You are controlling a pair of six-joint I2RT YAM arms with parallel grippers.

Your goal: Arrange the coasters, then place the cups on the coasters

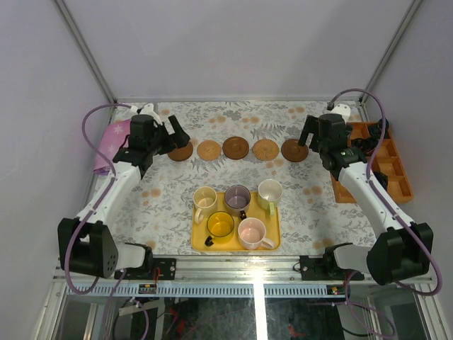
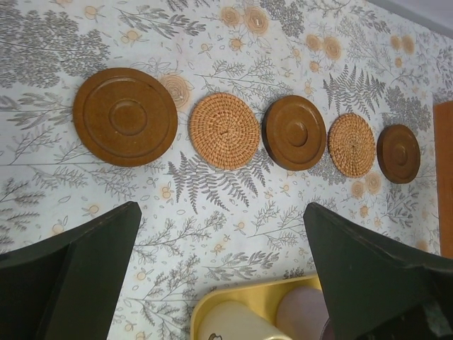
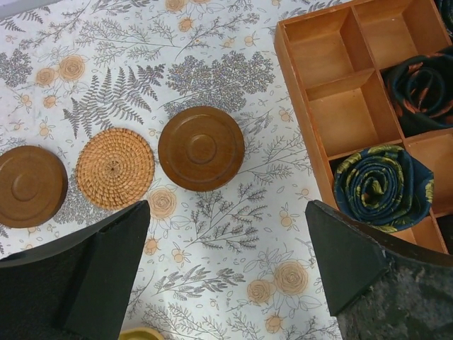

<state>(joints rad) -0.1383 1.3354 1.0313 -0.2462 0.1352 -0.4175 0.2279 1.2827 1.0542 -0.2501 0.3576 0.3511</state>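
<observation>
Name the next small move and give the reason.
Probably bring the open left gripper over the cream cup in the tray: the five coasters already lie in a row, no cup is on one, and the right gripper, also open, holds nothing.

smooth turned-wood coasters (image 2: pixel 125 117) with a soft sheen, rough woven rattan coasters (image 2: pixel 224 130) between them, matt printed tablecloth (image 2: pixel 212 205), matt black fingers (image 2: pixel 71 283), satin wooden box (image 3: pixel 333 78) beside the right arm's fingers (image 3: pixel 368 283), rolled printed cloth (image 3: pixel 382 185) inside, glossy-looking cups (image 1: pixel 251 230)

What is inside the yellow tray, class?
In the yellow tray stand the cream cup, grey-purple cup, pale green cup, yellow cup and pink cup. The tray floor beneath them is hidden.
</observation>
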